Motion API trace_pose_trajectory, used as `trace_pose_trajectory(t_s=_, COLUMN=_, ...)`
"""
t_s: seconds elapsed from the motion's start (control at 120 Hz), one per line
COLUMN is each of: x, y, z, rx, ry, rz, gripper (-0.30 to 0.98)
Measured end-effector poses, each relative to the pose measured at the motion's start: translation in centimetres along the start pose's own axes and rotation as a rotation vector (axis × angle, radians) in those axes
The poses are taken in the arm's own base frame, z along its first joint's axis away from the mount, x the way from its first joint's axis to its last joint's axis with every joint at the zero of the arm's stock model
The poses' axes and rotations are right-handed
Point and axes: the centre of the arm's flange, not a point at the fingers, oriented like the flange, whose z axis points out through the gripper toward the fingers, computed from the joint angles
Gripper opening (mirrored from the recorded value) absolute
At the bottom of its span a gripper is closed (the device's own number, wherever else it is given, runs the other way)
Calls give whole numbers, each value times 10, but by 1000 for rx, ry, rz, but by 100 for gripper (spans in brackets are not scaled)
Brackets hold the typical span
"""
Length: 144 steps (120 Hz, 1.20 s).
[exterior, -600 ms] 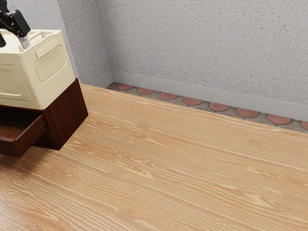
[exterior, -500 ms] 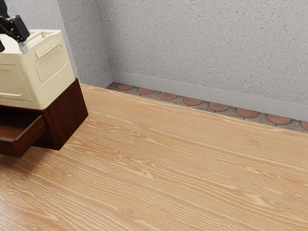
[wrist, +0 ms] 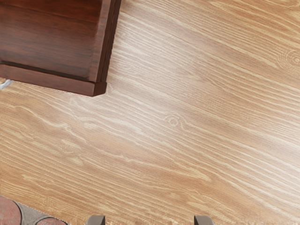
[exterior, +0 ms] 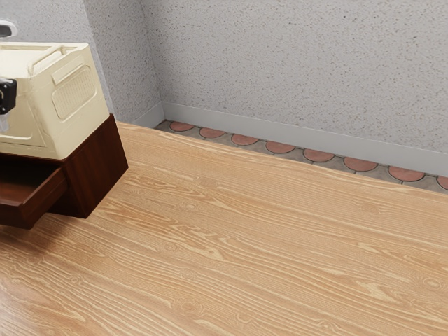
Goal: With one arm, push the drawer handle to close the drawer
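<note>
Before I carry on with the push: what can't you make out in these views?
- Handle: wrist view, mostly cut off by the left edge.
- Gripper: exterior view, partly cut off by the left edge.
- Drawer: wrist view, its rest runs past the top and left edges.
- Drawer's far inside: exterior view, hidden under the cabinet.
- Cream box: exterior view, one end cut off by the left edge.

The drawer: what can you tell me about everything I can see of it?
The drawer is dark reddish-brown, looks like grained wood, and stands level, pulled out of its matching cabinet. I can see its flat floor, a raised side and the front panel, with part of a silvery handle on the front's outer face. My gripper isn't touching it.
</note>
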Motion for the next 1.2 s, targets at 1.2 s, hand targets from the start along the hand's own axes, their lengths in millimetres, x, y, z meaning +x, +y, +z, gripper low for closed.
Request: trace_pose_trajectory(t_s=1.2, x=-70, y=-213, z=209, rx=140, ry=-248, rz=-104, gripper=-10)
